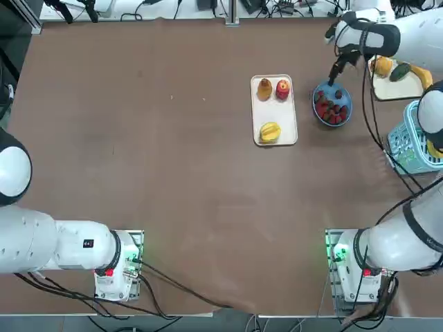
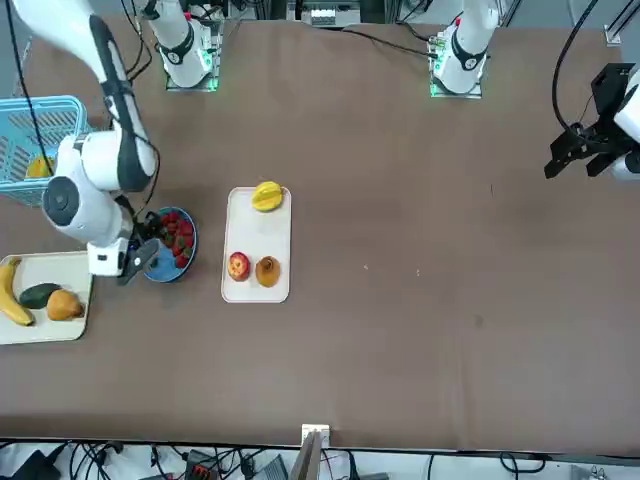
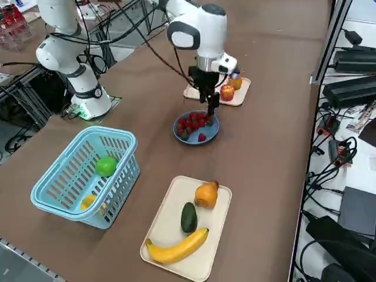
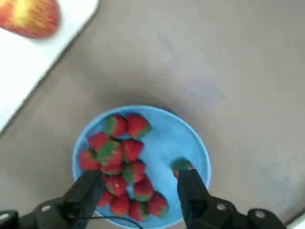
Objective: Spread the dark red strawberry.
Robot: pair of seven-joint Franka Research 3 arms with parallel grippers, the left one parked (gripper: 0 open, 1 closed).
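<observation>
Right gripper (image 4: pixel 140 183): above blue bowl (image 4: pixel 190 138), fingers spread, nothing between them; one fingertip (image 4: pixel 188 179) beside a lone strawberry (image 4: pixel 181 165), the other (image 4: pixel 90 183) at the edge of the heap.

Bowl (image 1: pixel 332 104): on brown table (image 1: pixel 173 173), just right of white tray (image 1: pixel 274 111) in top view; also seen from the front (image 2: pixel 168 244) and right side (image 3: pixel 196 127).

Strawberries (image 4: pixel 121 162): heaped in one half of bowl, red with green patches; lone berry apart, on the bare blue half. Which one is dark red: cannot tell.

Tray: holds apple (image 1: pixel 282 88), orange-brown fruit (image 1: pixel 264 88), yellow fruit (image 1: pixel 269 131). Apple (image 4: pixel 29 16) visible in wrist view too.

Second tray (image 3: pixel 176 232): nearer the right edge; holds banana (image 3: pixel 176 247), dark green fruit (image 3: pixel 188 217), orange fruit (image 3: pixel 205 194).

Basket (image 3: pixel 88 173): light blue, beside second tray; holds green fruit (image 3: pixel 106 166) and a yellow item (image 3: pixel 88 201).
</observation>
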